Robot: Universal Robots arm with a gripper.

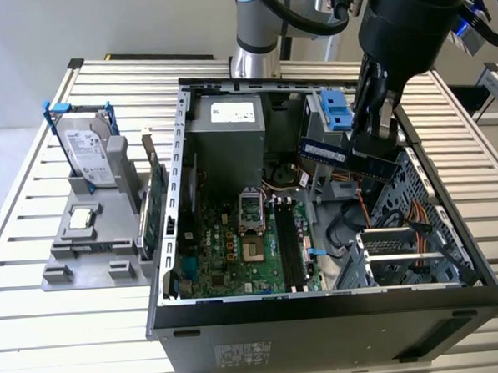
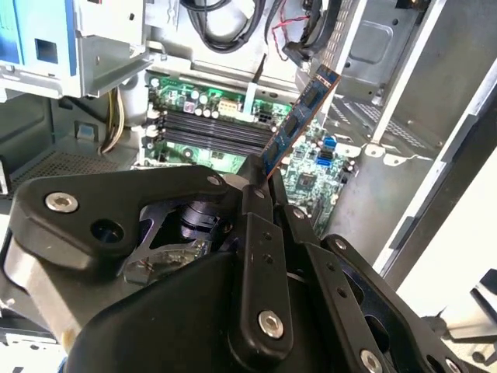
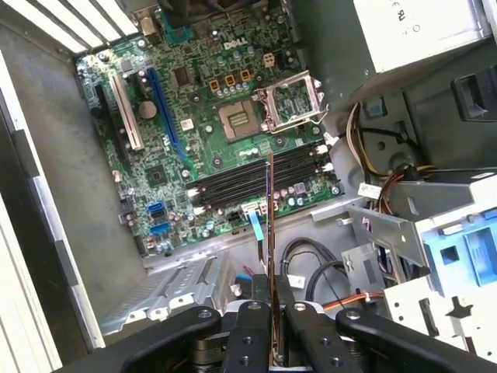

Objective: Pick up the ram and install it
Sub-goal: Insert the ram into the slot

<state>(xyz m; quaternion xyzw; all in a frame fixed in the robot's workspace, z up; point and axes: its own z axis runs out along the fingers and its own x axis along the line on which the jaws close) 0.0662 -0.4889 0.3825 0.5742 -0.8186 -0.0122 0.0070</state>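
**Exterior view.** Locate the gripper point(image 1: 372, 151) inside the open computer case point(image 1: 322, 304), toward the exterior view's right. Note the ram point(image 1: 322, 151) pinched between the jaws, carried near level. Place it well above the motherboard point(image 1: 236, 254), apart from the memory slots point(image 1: 287, 245) and near the blue drive bracket point(image 1: 335, 108).

**Second wrist view.** Find the ram point(image 2: 301, 116) projecting from the gripper point(image 2: 258, 169) as a slim, tilted stick with chips along one face. Confirm the jaws clamped on one end only. Find the black slots point(image 2: 206, 128) beyond it, apparently vacant.

**First wrist view.** Read the ram point(image 3: 269, 210) edge-on as a thin line, gripped at the near end, with the free end over the memory slots point(image 3: 264, 180) and short of the CPU socket point(image 3: 291, 97). Judge its length as lying across the slots, not along them.

**Handling.** Treat as light and stiff, yet brittle. Expect it to be easily cracked by bending and easily scratched at the contact edge. Take hold on bare board at a short end or along the long top edge, clear of chips and contacts. Expect the smooth faces to pivot or slip in a one-end pinch.
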